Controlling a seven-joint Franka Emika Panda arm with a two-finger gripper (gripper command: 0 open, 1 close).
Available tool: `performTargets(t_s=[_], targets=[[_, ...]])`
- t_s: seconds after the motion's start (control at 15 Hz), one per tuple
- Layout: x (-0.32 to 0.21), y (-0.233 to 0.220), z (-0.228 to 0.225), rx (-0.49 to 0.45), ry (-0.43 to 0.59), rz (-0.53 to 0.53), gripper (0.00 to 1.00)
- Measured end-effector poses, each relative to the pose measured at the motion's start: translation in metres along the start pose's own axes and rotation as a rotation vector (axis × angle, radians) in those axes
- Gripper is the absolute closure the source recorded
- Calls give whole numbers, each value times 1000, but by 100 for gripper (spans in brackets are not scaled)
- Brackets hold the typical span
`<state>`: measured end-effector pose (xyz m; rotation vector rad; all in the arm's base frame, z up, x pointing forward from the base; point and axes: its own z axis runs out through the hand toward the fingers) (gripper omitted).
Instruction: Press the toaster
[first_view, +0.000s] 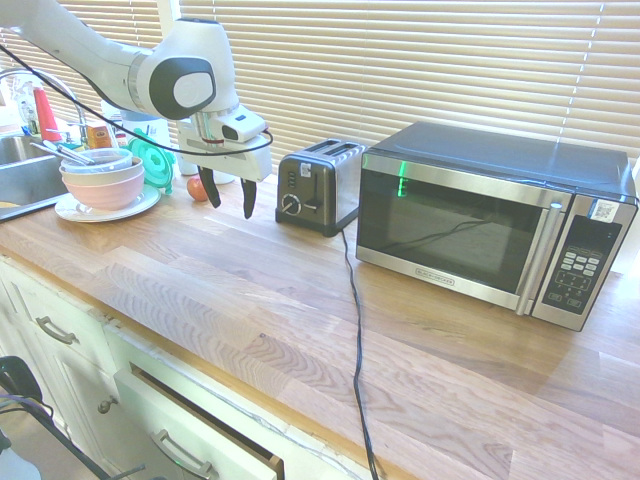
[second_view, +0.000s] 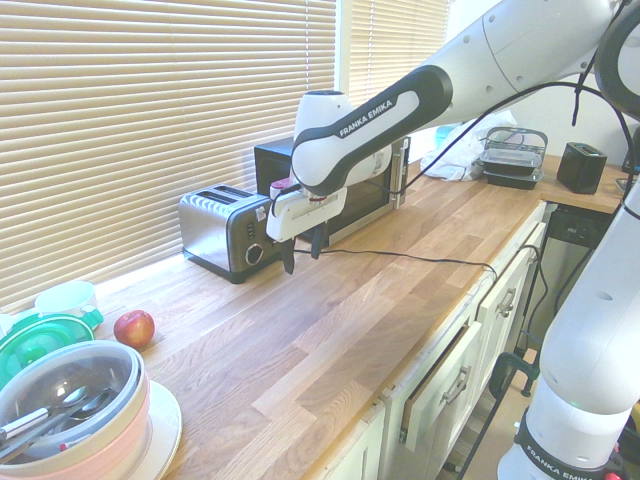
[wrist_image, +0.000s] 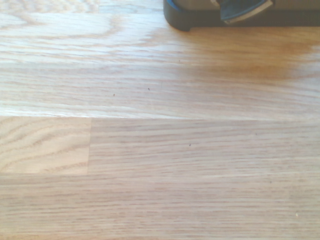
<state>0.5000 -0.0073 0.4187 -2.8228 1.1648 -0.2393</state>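
The small steel toaster (first_view: 320, 185) stands on the wooden counter by the window blinds, its black end panel with knob and lever facing the counter's front. My gripper (first_view: 230, 197) hangs open just above the counter, a short way to the left of that end panel, with nothing between its fingers. Seen from the other side, the gripper (second_view: 302, 252) is in front of the toaster (second_view: 225, 232), slightly to its right and apart from it. The dark base of the toaster (wrist_image: 240, 12) shows at the edge of the wrist view, over bare wood.
A large steel-and-black microwave (first_view: 490, 225) sits right of the toaster. A black cord (first_view: 352, 300) runs across the counter to the front edge. A red apple (first_view: 198, 187), stacked bowls on a plate (first_view: 102, 180) and a sink lie to the left.
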Motion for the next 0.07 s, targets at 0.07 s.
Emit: performTargets(t_s=[0.07], targets=[[0, 1, 1, -1, -1, 1, 0]])
